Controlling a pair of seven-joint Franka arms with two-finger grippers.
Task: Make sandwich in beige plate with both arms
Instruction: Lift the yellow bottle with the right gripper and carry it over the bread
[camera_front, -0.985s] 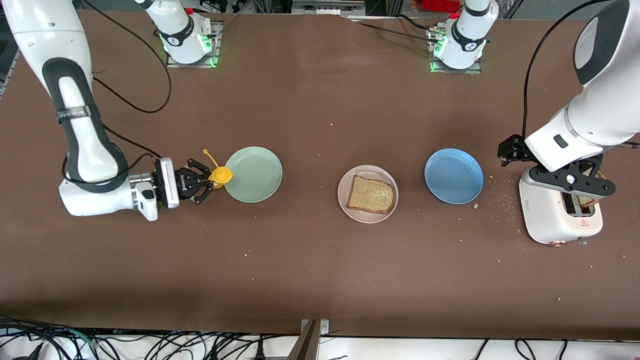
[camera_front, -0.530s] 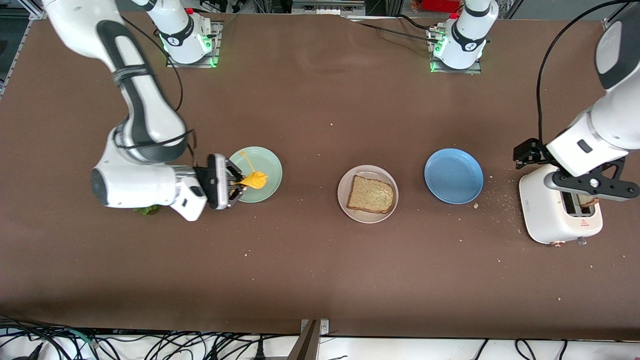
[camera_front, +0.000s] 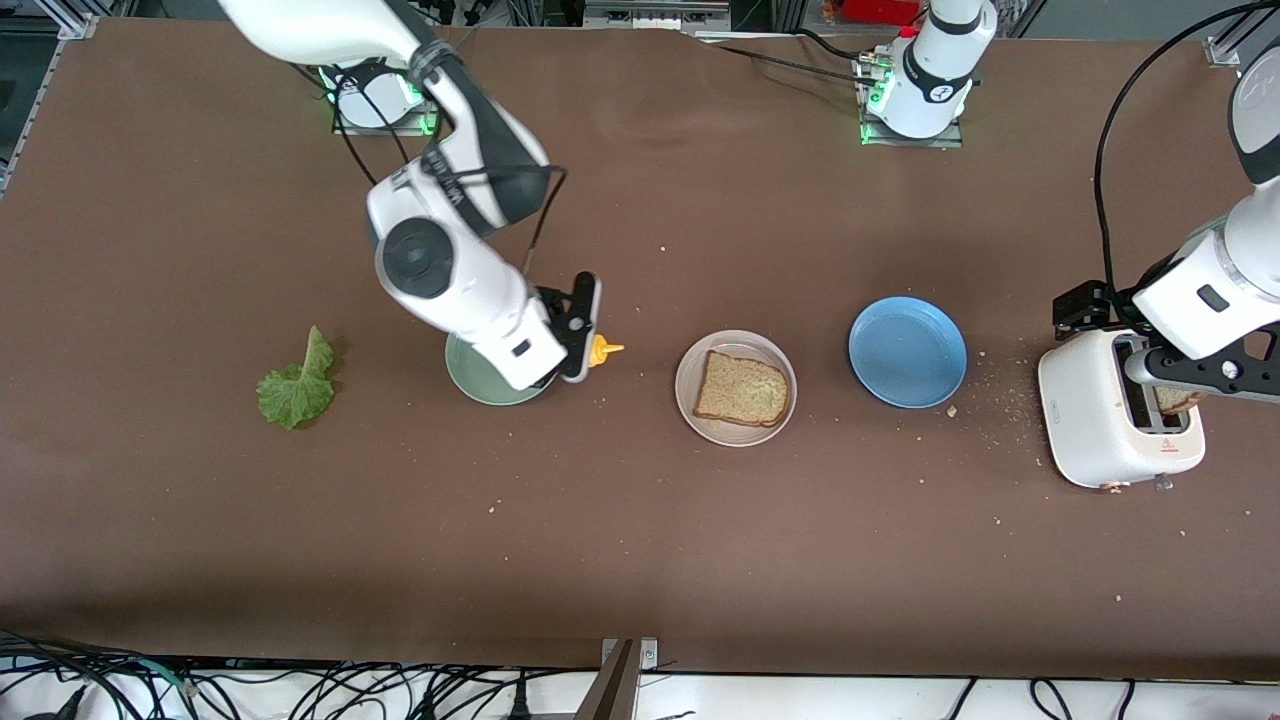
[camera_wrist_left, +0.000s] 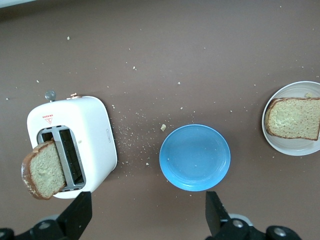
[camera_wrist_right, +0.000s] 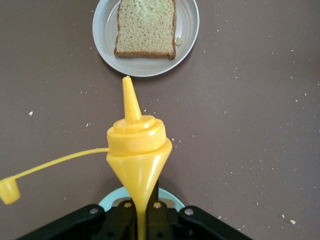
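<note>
One brown bread slice (camera_front: 742, 389) lies in the beige plate (camera_front: 688, 385) mid-table. A second slice (camera_front: 1178, 400) sticks out of the white toaster (camera_front: 1100, 420) at the left arm's end. The lettuce leaf (camera_front: 297, 383) lies on the table toward the right arm's end. My right gripper (camera_front: 580, 340) is shut on a yellow squeeze bottle (camera_front: 600, 350), over the table between the mint-green plate (camera_front: 468, 380) and the beige plate. In the right wrist view the bottle (camera_wrist_right: 137, 145) points its nozzle at the beige plate (camera_wrist_right: 189, 30). My left gripper (camera_front: 1195, 368) hangs open and empty over the toaster.
A blue plate (camera_front: 907, 351) sits between the beige plate and the toaster, with nothing in it. Crumbs are scattered around the toaster. The bottle's cap (camera_wrist_right: 9, 190) dangles on its tether. The right arm's forearm covers most of the mint-green plate.
The right arm has swung the yellow bottle from beside the mint-green plate, across it, toward the beige plate, uncovering the lettuce. The left arm has drifted slightly toward its end of the table.
</note>
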